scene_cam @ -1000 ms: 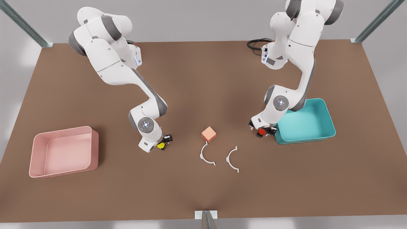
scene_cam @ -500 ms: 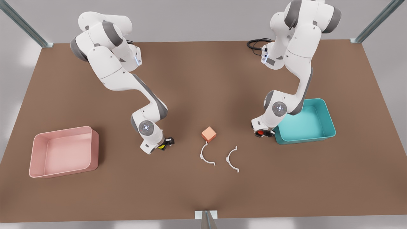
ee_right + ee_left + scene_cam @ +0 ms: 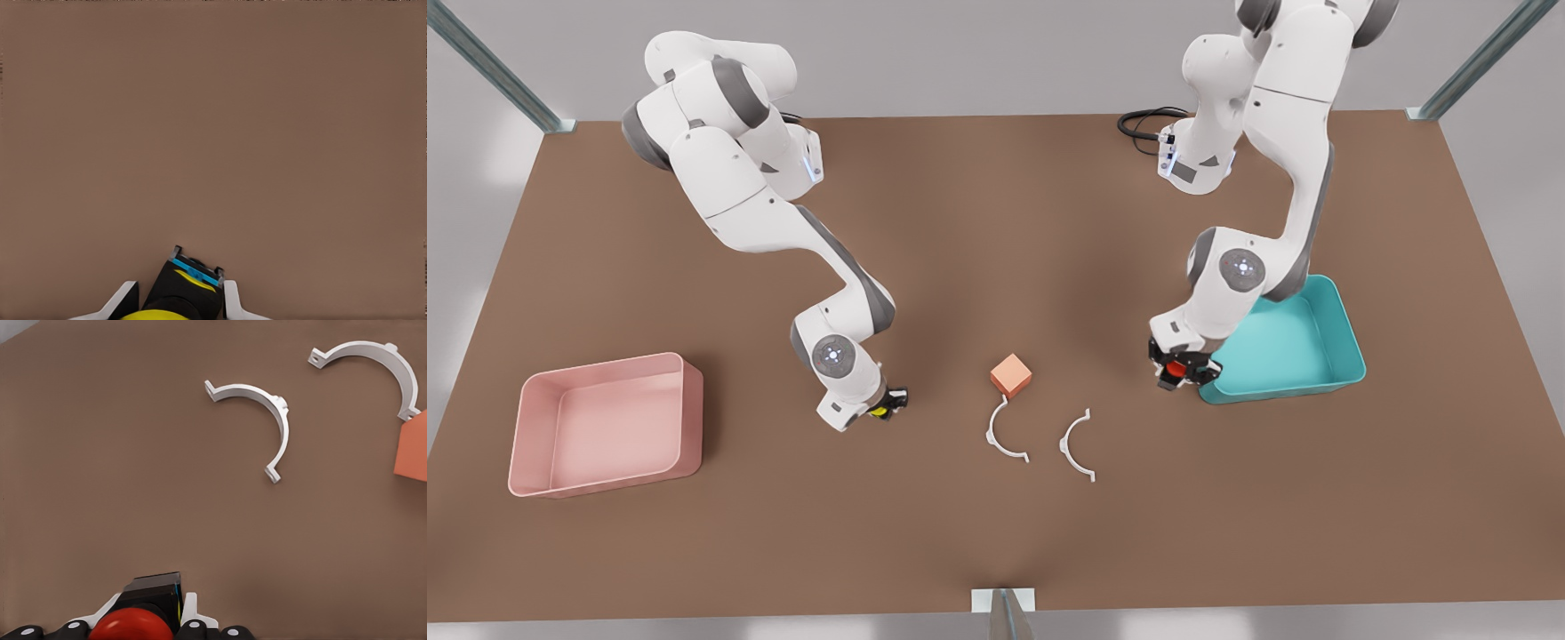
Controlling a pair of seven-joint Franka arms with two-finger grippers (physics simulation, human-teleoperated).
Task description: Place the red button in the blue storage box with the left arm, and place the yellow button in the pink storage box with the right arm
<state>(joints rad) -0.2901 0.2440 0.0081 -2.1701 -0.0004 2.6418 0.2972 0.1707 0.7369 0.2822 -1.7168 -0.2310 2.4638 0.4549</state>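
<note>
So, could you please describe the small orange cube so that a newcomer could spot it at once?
Start at the brown table and look near its middle, between the two arms. There the orange cube sits just behind two white curved clips. It is the one blocky, salmon-orange thing, far smaller than the pink storage box and the blue storage box.

Simulated lab bench: brown table [image 3: 996, 222], metal frame posts [image 3: 494, 67], grey backdrop.
</note>
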